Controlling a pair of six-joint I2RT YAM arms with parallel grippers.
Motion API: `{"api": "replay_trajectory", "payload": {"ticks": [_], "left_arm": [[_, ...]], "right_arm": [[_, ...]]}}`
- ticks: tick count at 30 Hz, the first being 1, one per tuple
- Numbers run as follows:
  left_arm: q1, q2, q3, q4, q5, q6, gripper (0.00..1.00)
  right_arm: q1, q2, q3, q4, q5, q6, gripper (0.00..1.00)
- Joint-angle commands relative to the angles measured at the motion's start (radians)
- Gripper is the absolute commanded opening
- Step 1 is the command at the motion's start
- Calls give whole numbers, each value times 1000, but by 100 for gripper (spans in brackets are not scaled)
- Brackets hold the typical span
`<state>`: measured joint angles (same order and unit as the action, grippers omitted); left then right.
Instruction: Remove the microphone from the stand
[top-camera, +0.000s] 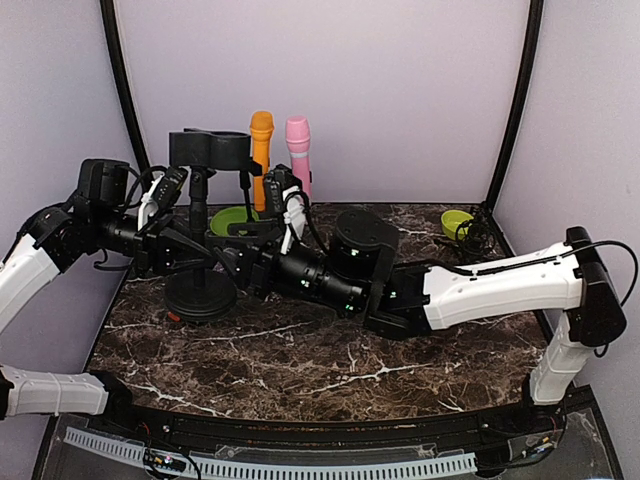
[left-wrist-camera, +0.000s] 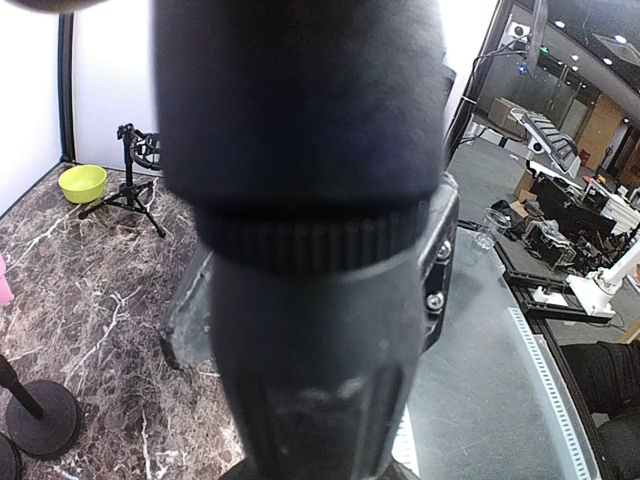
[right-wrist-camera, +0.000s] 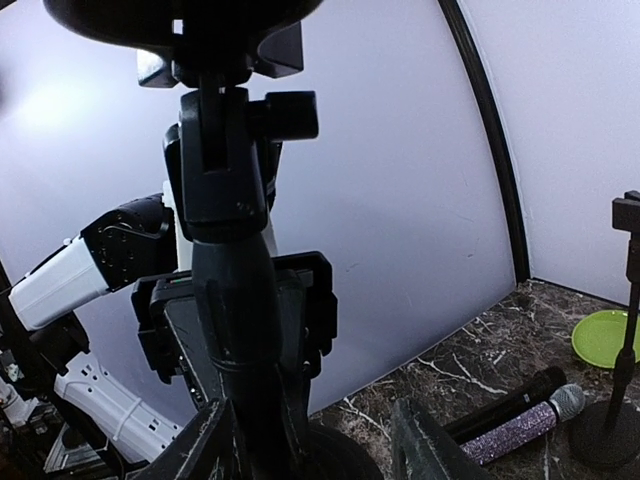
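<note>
Top external view: microphone (top-camera: 210, 147) seated on stand (top-camera: 199, 235)

Shows microphone lying level in the clip at the stand's top, with the round base planted on the marbled surface (top-camera: 300, 370) left of centre. Shows left fingers (left-wrist-camera: 187, 318) clamped tight on the stand's pole below the clip. From right wrist view, shows right fingers (right-wrist-camera: 430, 450) parted about halfway, gripping nothing, with the pole just ahead between them; contact not determinable. Places orange microphone (top-camera: 262, 140) and pink microphone (top-camera: 298, 145) upright just behind, green bowl (top-camera: 230, 222) near the base.
</note>
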<state>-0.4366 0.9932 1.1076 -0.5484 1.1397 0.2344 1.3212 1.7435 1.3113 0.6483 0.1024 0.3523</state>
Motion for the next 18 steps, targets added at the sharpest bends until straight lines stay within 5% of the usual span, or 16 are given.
{"api": "replay_trajectory", "payload": {"ticks": [1, 8, 17, 18], "left_arm": [[-4, -27, 40, 23, 43, 22, 0], [-4, -28, 46, 0, 37, 43, 0], [-4, -31, 42, -6, 24, 56, 0], [-4, -31, 39, -3, 13, 55, 8]], "right_arm": [[0, 37, 102, 1, -28, -17, 54], [-7, 94, 192, -7, -57, -18, 50], [-37, 129, 225, -53, -70, 4, 17], [-41, 124, 217, -52, -65, 2, 13]]}}
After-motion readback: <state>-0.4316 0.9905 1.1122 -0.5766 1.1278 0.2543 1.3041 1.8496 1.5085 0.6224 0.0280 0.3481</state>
